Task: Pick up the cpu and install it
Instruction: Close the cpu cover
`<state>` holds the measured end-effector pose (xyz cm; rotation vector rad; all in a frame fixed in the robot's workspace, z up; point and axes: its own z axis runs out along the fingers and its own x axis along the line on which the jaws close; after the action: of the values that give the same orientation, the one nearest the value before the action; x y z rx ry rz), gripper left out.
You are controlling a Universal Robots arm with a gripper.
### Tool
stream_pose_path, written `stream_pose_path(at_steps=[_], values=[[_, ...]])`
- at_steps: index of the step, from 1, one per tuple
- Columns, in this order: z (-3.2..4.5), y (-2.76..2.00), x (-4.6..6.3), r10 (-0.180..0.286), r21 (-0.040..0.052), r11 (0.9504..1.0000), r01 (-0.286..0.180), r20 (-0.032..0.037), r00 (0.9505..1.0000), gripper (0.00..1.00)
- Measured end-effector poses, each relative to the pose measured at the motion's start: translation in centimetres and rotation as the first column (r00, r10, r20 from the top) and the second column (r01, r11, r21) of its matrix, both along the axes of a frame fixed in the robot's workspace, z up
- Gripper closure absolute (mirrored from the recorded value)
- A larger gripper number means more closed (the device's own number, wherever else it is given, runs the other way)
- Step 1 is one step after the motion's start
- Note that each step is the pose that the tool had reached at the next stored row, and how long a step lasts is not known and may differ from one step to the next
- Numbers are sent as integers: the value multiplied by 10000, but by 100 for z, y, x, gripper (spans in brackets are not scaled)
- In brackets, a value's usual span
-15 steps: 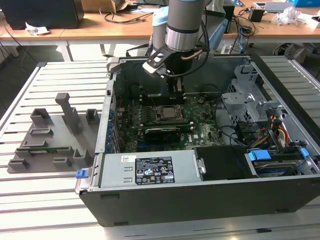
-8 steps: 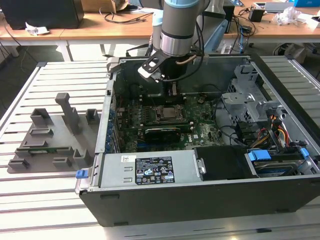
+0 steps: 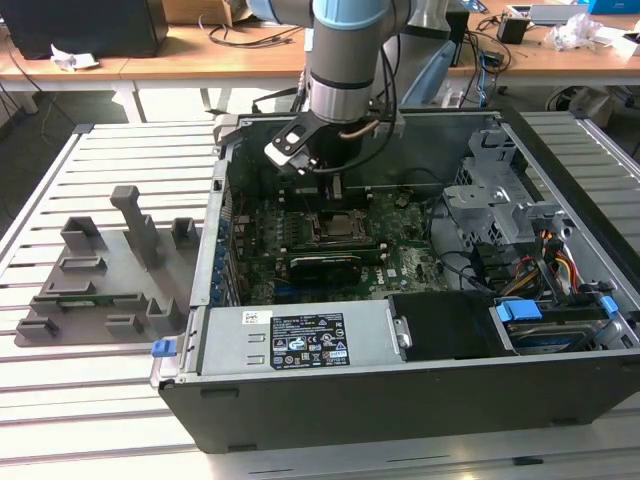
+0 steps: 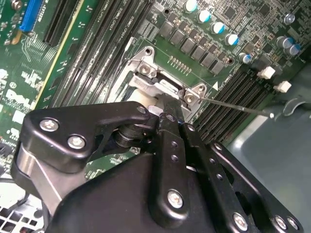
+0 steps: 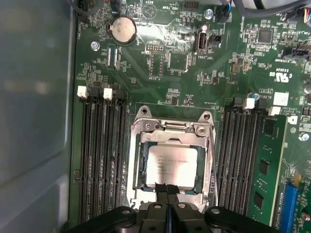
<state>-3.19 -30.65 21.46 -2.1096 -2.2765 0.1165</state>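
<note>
So, risk of a crooked seat: the cpu [image 5: 171, 165] lies inside the socket frame [image 5: 146, 127], but I cannot tell whether it sits flat. A push on one edge from the jaws could, I judge, tilt it and bend the contacts beneath.
Risk of a scrape: the tips of the jaws hang right at one edge of the cpu. A sideways drift would drag them across the metal top or snag the frame.
Risk at the latch: a thin lever wire [image 4: 233, 104] runs out from the socket's corner over the memory slots [image 5: 99, 155]. I cannot tell whether it is latched; if it is not, the chip would likely sit loose.
Risk nearby: the memory slots flank the socket on both sides, so a wide swing of the arm [image 3: 345, 60] inside the computer case [image 3: 400, 410] could knock them.
Jaws: pressed together, with nothing seen between them in the first wrist view.
Cpu place: in the socket on the motherboard [image 5: 170, 58], directly under the jaws in the exterior view, well apart from the grey holder tray [image 3: 100, 270] on the table [image 3: 80, 420].
Cpu look: a small flat square with a pale silvery-grey lid, faint print, a darker rim, and edges parallel to the frame.
</note>
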Motion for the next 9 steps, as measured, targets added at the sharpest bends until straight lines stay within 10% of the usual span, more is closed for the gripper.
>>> stream_pose_path(at_steps=[9], values=[[-57, -1, -27, 0, 1, 10000, 0, 0, 10000, 89]])
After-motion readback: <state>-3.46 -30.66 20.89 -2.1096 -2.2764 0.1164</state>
